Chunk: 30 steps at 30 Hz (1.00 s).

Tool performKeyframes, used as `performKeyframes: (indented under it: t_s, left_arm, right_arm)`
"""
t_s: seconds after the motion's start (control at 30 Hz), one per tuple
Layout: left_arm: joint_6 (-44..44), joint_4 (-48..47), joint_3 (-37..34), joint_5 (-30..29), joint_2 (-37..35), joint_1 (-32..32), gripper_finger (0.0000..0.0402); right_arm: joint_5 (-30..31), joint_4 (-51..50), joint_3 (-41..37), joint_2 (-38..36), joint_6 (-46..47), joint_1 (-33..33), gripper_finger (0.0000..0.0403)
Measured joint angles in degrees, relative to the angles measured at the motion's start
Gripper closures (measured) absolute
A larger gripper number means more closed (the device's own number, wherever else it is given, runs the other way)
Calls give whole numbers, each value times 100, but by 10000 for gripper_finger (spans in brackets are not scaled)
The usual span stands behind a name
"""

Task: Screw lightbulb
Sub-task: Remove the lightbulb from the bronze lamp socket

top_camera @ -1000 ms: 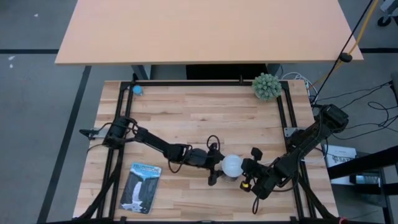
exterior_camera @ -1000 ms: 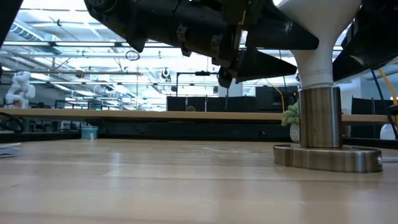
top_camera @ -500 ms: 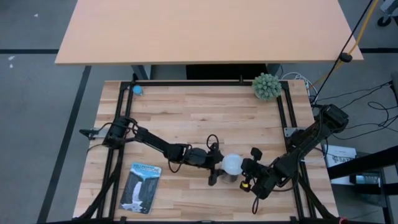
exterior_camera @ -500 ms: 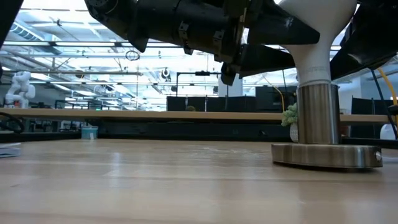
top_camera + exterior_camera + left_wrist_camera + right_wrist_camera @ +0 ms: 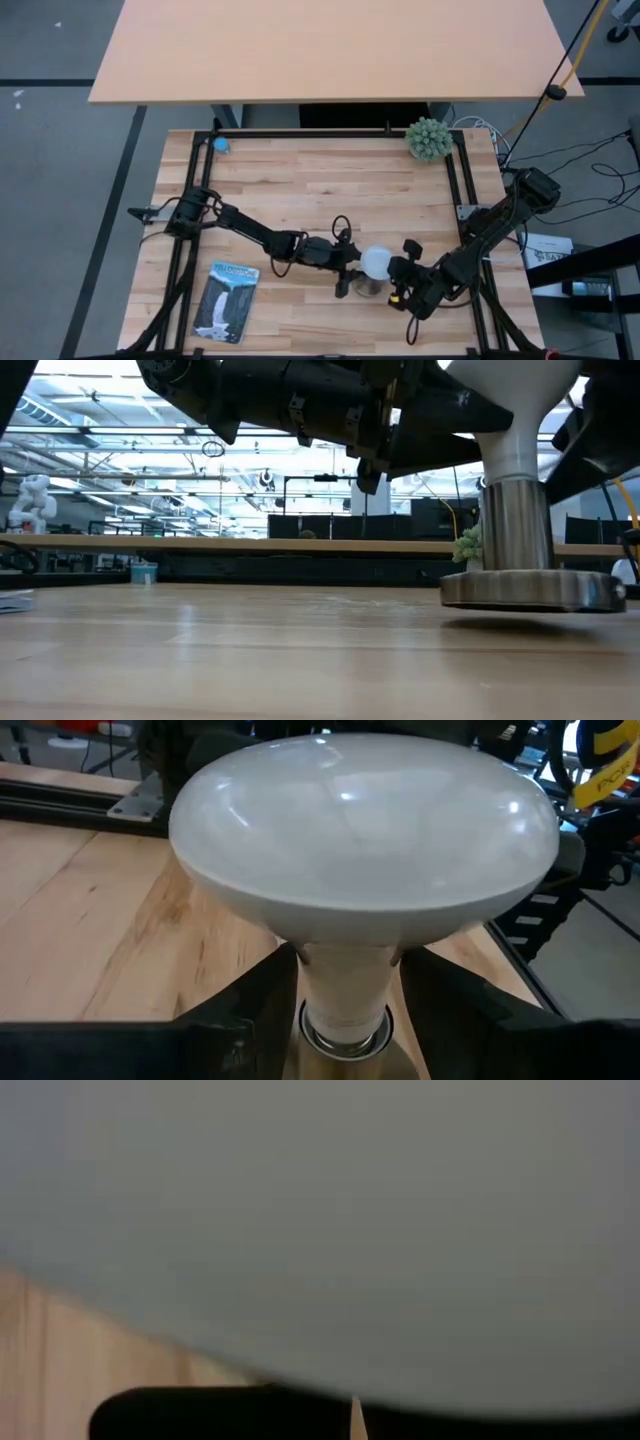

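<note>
The lightbulb (image 5: 375,262) has a white round globe (image 5: 360,830) that tapers to a pale neck. The neck sits in a metal socket on a round flat base (image 5: 530,588). The base shows a little above the tabletop with a shadow under it. My left gripper (image 5: 348,272) comes from the table's left and is shut on the bulb's neck. My right gripper (image 5: 402,270) is at the globe's right side with its fingers shut. The globe fills its wrist view (image 5: 320,1220). My left gripper pinches the bulb's neck (image 5: 345,975) between its two fingers (image 5: 265,995), just above the metal socket and under the globe. The fingers come about level from the table's left. The bulb stands upright with the socket base hanging below it, clear of the table. My right gripper is close against the globe, but I cannot tell whether it touches it.
A green spiky ball (image 5: 428,138) sits at the far right corner and a small blue thing (image 5: 221,144) at the far left. A printed card (image 5: 226,300) lies near the left front. Black frame rails (image 5: 462,190) border the table.
The socket base has come up off the table: first it tipped a little, and now it hangs clear, still tilted a little, with the bulb held upright in my left gripper. Both grippers have stayed at the bulb.
</note>
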Motion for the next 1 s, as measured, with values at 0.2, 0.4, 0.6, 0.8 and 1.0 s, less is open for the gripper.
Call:
performKeyframes:
  t_s: [0.2,0.4,0.6,0.8,1.0]
  left_arm:
    - [4,-102,0,0,0,-23,225]
    - [6,-745,0,0,-2,-149,225]
    - [157,-946,-2,-4,2,-144,225]
    - [307,-1072,-2,-2,2,-110,225]
    - [307,-1053,-2,-79,2,81,225]
  right_arm:
    - [-187,-164,1,0,51,25,403]
    - [-235,-466,1,-15,429,136,403]
    - [-226,-413,1,-15,447,151,403]
    - [-232,-410,1,-17,631,236,403]
    - [-334,-234,66,-18,771,464,403]
